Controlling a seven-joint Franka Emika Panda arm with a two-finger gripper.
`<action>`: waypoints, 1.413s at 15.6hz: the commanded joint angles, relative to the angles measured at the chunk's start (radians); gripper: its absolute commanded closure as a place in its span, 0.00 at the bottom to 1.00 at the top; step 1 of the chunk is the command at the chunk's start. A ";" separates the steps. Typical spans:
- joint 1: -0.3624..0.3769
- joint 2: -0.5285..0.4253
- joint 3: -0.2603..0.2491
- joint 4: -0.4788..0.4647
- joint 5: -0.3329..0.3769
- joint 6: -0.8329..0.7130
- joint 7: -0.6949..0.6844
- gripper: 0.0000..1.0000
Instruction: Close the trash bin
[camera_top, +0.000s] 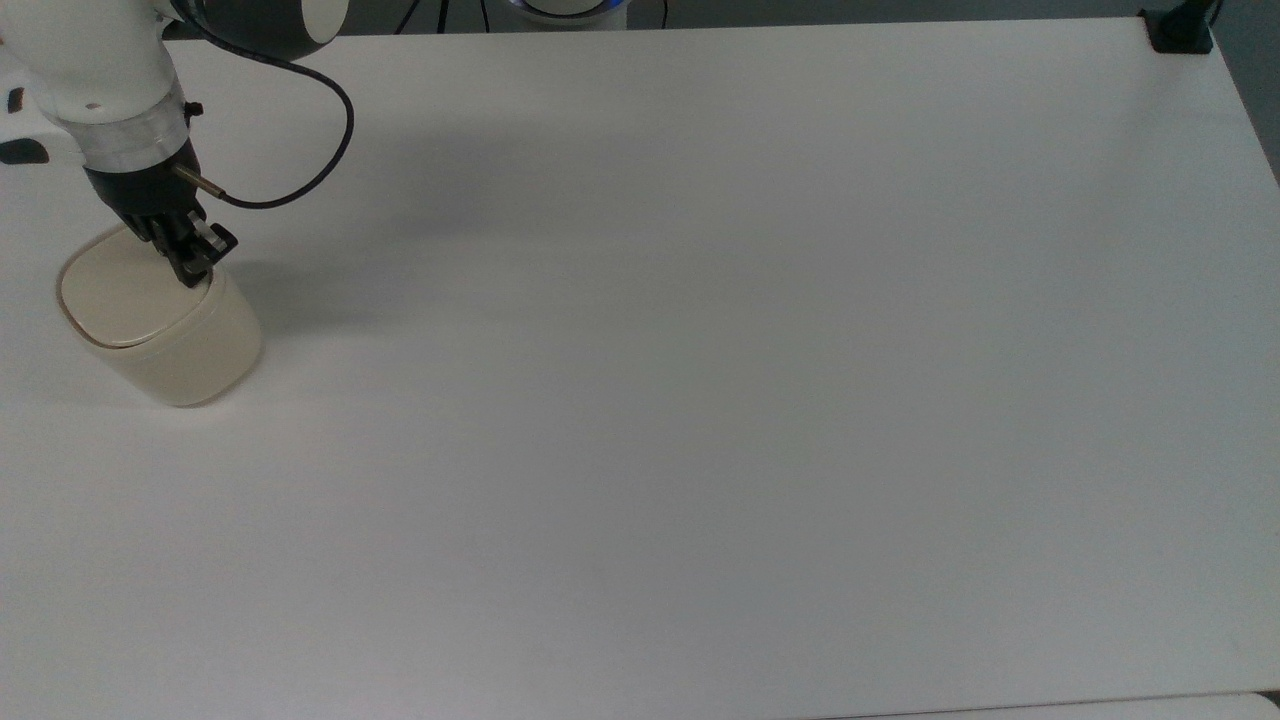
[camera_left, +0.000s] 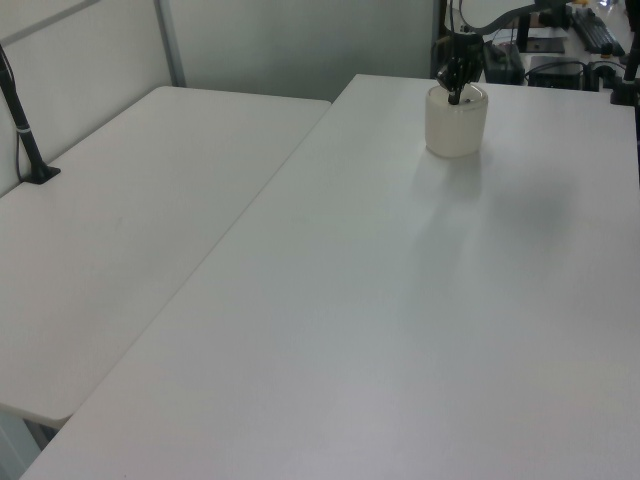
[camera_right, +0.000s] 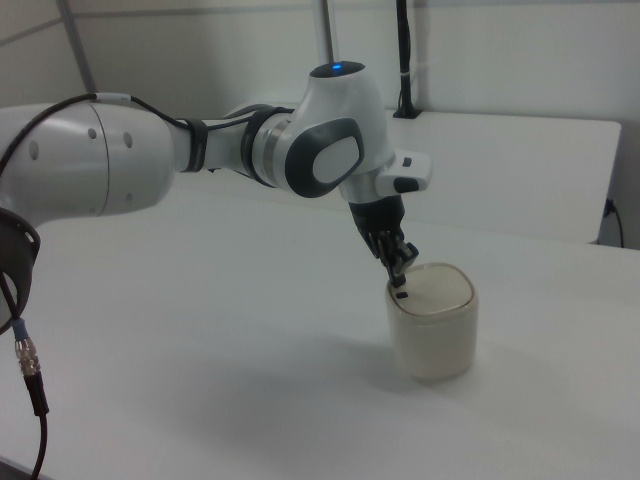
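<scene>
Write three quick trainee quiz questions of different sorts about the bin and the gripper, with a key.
1. True or false: the lid of the bin lies flat and shut.
2. Where is the gripper? A) over the lid's edge B) on the bare table C) beside the bin's base
3. Fill in: the bin stands near the top view's ____ edge.

Key: 1 true; 2 A; 3 left
</scene>
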 joint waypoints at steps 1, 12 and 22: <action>0.014 -0.001 0.000 0.022 0.000 -0.022 -0.014 1.00; 0.325 -0.190 0.005 0.039 -0.007 -0.341 -0.072 1.00; 0.448 -0.297 0.015 -0.008 0.019 -0.418 -0.060 0.27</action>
